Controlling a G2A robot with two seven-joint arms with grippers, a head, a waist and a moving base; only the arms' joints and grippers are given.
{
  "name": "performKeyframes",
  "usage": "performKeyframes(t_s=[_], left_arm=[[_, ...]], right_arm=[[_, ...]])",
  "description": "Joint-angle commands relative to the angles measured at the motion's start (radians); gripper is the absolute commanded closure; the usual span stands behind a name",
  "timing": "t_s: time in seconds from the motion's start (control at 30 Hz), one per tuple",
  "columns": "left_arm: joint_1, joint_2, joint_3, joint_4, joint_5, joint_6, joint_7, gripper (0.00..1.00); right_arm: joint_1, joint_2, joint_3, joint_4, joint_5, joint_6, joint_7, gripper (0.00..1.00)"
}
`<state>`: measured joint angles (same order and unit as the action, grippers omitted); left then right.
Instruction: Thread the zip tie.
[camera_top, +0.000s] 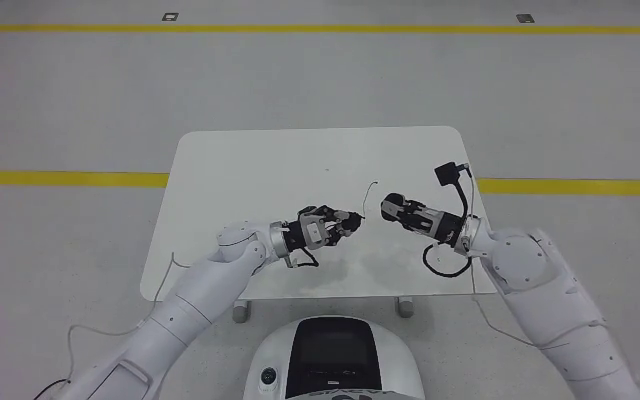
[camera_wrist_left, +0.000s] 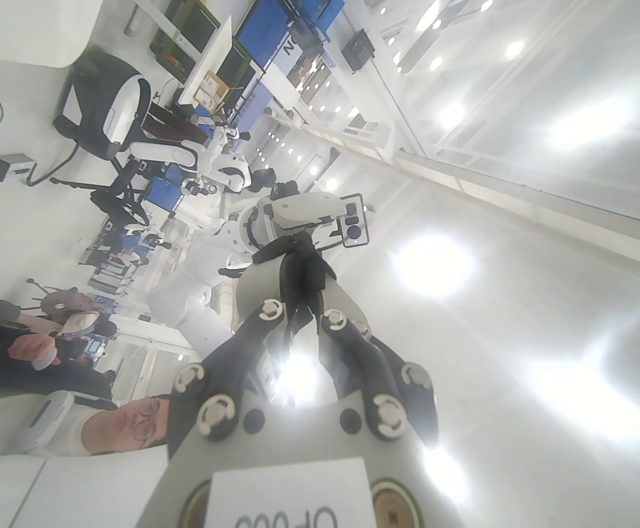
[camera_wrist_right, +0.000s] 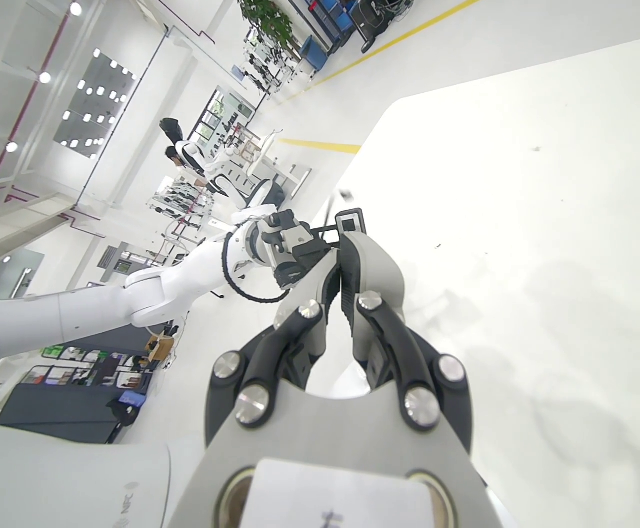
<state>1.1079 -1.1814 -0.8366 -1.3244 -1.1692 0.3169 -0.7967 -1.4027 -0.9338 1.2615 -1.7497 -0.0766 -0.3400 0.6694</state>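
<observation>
My left gripper (camera_top: 352, 221) and my right gripper (camera_top: 388, 206) face each other tip to tip above the white table (camera_top: 250, 170), just apart, with the zip tie (camera_top: 369, 198) in the gap between them. The tie is a thin dark strand. Its lower end meets my left fingertips, and from there it rises and leans away from me and toward my right side, so its long axis crosses the line between my two hands rather than following it. My left fingers are pressed together, and I judge they pinch the tie's lower end. In my left wrist view the tips merge into a dark bunch, and I cannot pick out the strand there. My right fingers are also squeezed flat against each other. They hold nothing. The free upper end stands just beside my right fingertips, so that hand is nearer to it. In my right wrist view a small darker blob ends the strand. It may be the head, but it is too small to be sure, and I can see no slot.
</observation>
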Motion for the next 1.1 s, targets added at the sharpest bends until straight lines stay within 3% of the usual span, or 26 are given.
performKeyframes(t_s=[0.0,0.23,0.27,0.3,0.33,0.7,0.77,0.87,0.93,1.07], left_arm=[[0.0,-0.001,0.001,0.0,0.002,0.002,-0.001,1.0],[0.0,-0.001,-0.003,-0.001,0.007,-0.002,-0.003,1.0],[0.001,-0.001,-0.004,-0.002,0.008,-0.003,-0.004,1.0],[0.002,-0.001,-0.005,-0.003,0.01,-0.004,-0.005,1.0],[0.002,0.0,-0.004,-0.01,0.018,-0.005,-0.014,1.0],[0.003,0.001,-0.006,-0.02,0.031,-0.011,-0.013,1.0],[0.01,0.0,-0.009,-0.033,0.026,-0.046,-0.027,1.0],[0.024,-0.001,-0.026,-0.04,0.014,-0.137,-0.074,1.0],[0.029,-0.002,-0.034,-0.042,0.041,-0.21,-0.079,1.0],[0.037,-0.004,-0.041,-0.04,0.092,-0.317,-0.075,1.0]], right_arm=[[0.001,0.0,-0.001,0.001,0.001,0.0,-0.002,1.0],[0.002,-0.001,0.0,0.011,0.009,0.0,-0.027,1.0],[0.001,-0.001,0.0,0.012,0.011,0.0,-0.026,0.89],[0.002,-0.001,-0.001,0.013,0.015,0.0,-0.022,0.41],[0.002,-0.001,-0.001,0.013,0.015,0.0,-0.022,0.0],[0.002,-0.001,-0.001,0.013,0.015,0.0,-0.022,0.0],[-0.003,-0.003,-0.003,0.014,0.04,0.0,-0.03,0.0],[-0.001,-0.004,0.002,0.018,0.123,0.0,0.009,0.0],[0.007,-0.005,0.01,0.025,0.228,0.0,0.077,0.0],[0.029,-0.014,0.034,0.066,0.441,0.0,0.245,0.0]])
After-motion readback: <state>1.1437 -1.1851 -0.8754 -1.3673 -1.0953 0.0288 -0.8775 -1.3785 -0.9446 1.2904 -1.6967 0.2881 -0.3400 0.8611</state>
